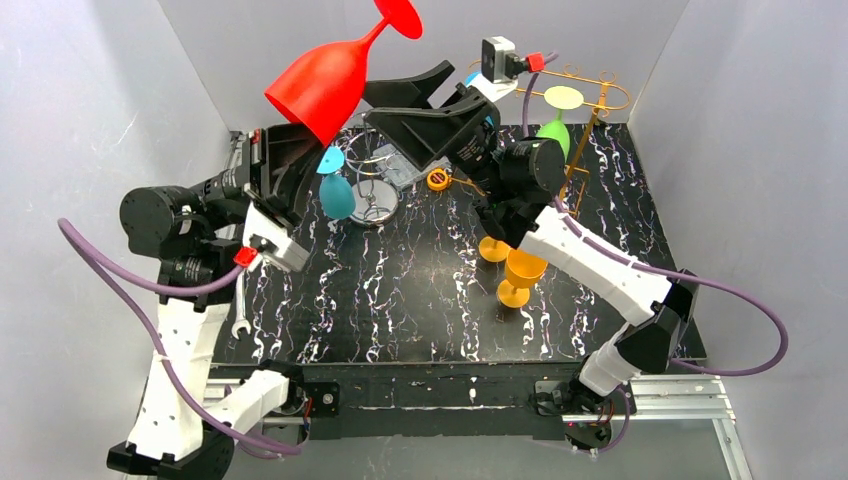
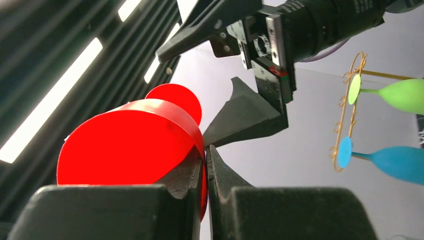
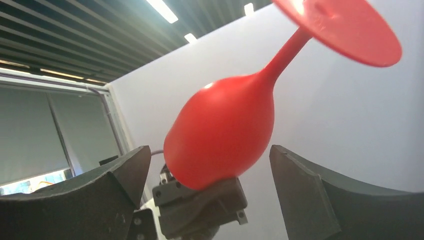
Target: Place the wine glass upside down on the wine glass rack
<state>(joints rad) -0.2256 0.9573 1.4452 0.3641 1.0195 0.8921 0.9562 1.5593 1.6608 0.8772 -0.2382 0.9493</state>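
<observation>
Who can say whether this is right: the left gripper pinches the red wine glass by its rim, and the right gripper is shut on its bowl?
The right gripper is open, fingers wide either side of the bowl; the right wrist view shows it. The left gripper does pinch the red wine glass by its rim.

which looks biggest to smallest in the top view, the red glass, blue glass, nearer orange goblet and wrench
1. red glass, by far the largest, though it is held up nearer the camera, which inflates it
2 and 3. blue glass and nearer orange goblet, too alike to rank
4. wrench, thin, smallest
</observation>
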